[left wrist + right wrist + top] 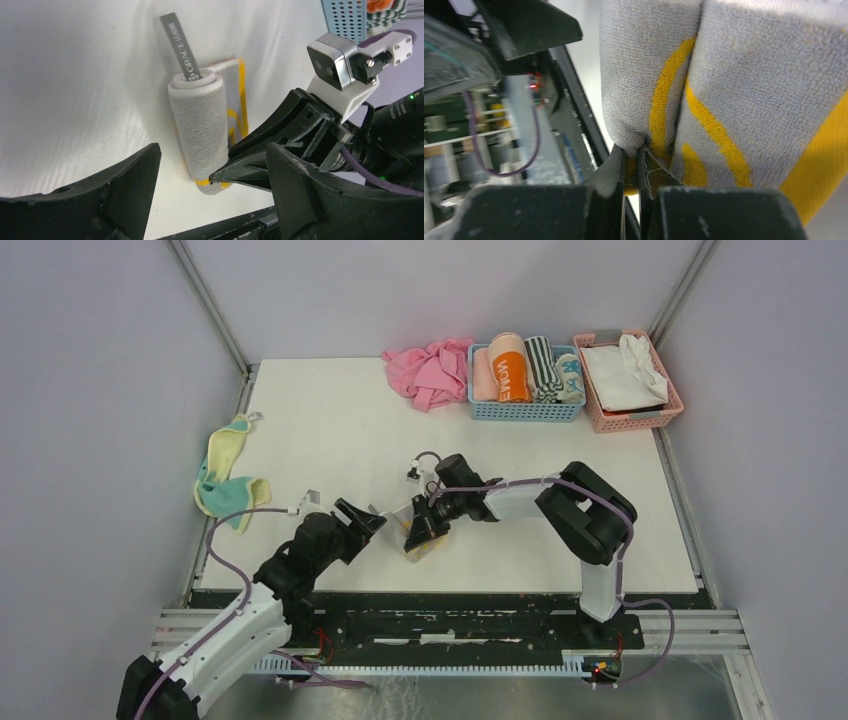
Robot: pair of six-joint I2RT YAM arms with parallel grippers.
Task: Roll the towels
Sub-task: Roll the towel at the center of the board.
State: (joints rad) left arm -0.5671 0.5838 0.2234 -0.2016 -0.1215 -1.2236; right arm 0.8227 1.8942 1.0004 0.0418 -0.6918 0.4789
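**A:** What's nearest you?

**B:** Your left gripper [364,519], jaws wide apart, holding nothing.

**A:** And the grey towel [200,125]?

**B:** It lies rolled near the worktop's [330,410] front edge. From above, your right gripper [636,155] mostly hides it, jaws pinched on its yellow-striped end.

**A:** Any writing?

**B:** Its tag [181,47] reads GRACE. Farther off, your yellow-and-teal towel [228,475] droops over the left edge.

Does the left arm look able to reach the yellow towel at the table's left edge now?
Probably yes. The left gripper is open and holds nothing, and only bare table lies between it and the yellow towel; nothing stands in the way.
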